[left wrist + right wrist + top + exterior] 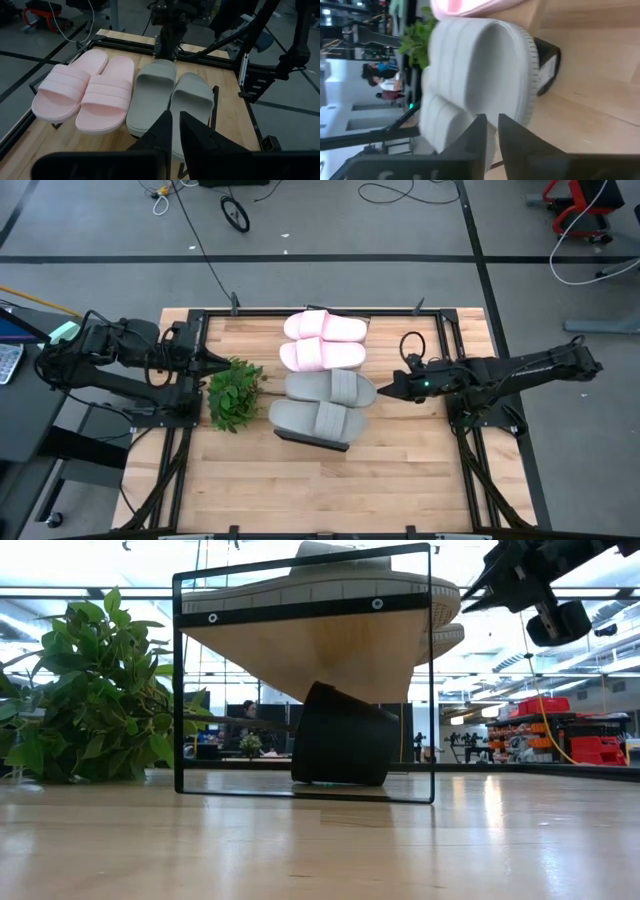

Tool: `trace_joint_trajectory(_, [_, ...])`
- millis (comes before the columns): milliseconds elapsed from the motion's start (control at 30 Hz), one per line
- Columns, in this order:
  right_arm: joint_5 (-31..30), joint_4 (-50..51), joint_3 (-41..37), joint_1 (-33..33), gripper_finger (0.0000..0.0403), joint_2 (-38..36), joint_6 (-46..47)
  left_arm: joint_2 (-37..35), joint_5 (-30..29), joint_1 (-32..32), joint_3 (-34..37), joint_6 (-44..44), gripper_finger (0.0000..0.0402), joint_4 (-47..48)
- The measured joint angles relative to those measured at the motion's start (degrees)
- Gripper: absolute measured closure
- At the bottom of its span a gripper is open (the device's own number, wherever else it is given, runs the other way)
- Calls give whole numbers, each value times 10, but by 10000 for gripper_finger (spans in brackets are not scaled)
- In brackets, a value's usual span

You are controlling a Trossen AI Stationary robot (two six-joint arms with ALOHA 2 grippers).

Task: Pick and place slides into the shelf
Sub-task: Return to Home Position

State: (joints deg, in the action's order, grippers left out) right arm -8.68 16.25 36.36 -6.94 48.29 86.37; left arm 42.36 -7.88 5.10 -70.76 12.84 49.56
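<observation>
You would have seen the left gripper [218,366] at the middle left of the high view, hanging over the left edge of the table [300,490] with its tip pointing right at the plant [233,393]. In its wrist view the fingers [162,131] stood almost together, only a thin slit between them, and gripped nothing.

Just right of the plant, at the centre of the frame, all four slides lay side by side in one column on the shelf [320,444]. Of the shelf you could see only a dark edge under the lowest slide. The two pink slides [325,327] sat at the top, touching each other, and the two grey slides [331,388] lay directly below them.

At the middle right, the right gripper [385,388] hung just beside the right end of the upper grey slide, pointing left at it. Its fingers [479,131] were likewise drawn close together and empty.
</observation>
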Motion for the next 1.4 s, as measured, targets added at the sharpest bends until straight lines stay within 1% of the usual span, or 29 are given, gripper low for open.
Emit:
trace_joint_trajectory(67, [-1, 3, 2, -5, 342, -14, -14, 0, 0, 0, 0, 0, 366, 0])
trace_joint_trajectory(133, [-12, 6, 15, -16, 343, -23, -50, 0, -7, 0, 0, 0, 371, 0])
trace_joint_trajectory(200, [-34, 21, 34, -34, 355, -29, -95, -1, -14, 0, 0, 0, 376, 0])
trace_joint_trajectory(333, [-87, 71, 84, -82, 393, -29, -204, -1, -15, 0, 0, -1, 384, -7])
trace_joint_trajectory(400, [-121, 97, 114, -108, 395, -29, -240, -1, -15, 0, 0, -6, 387, -16])
trace_joint_trajectory(533, [-185, 184, 171, -152, 396, -29, -263, -1, -16, 0, 0, -33, 390, -36])
trace_joint_trajectory(633, [-241, 225, 190, -187, 398, -27, -265, 0, -23, 0, 3, -65, 390, -67])
trace_joint_trajectory(733, [-289, 242, 192, -220, 399, -26, -265, -14, -25, 0, 46, -93, 390, -147])
trace_joint_trajectory(800, [-315, 250, 190, -240, 400, -25, -258, -27, -25, 0, 94, -102, 393, -215])
trace_joint_trajectory(967, [-337, 251, 175, -282, 400, -24, -233, -63, -24, 0, 229, -83, 396, -369])
trace_joint_trajectory(1067, [-350, 251, 175, -300, 400, -19, -228, -84, -29, 0, 295, -64, 394, -444])
trace_joint_trajectory(1200, [-361, 284, 174, -312, 401, -18, -216, -119, -86, 0, 362, -58, 395, -492])
trace_joint_trajectory(1300, [-363, 301, 174, -311, 401, -19, -204, -157, -97, -1, 394, -63, 397, -515])
trace_joint_trajectory(1400, [-363, 301, 174, -311, 401, -18, -211, -204, -106, 0, 422, -58, 393, -519])
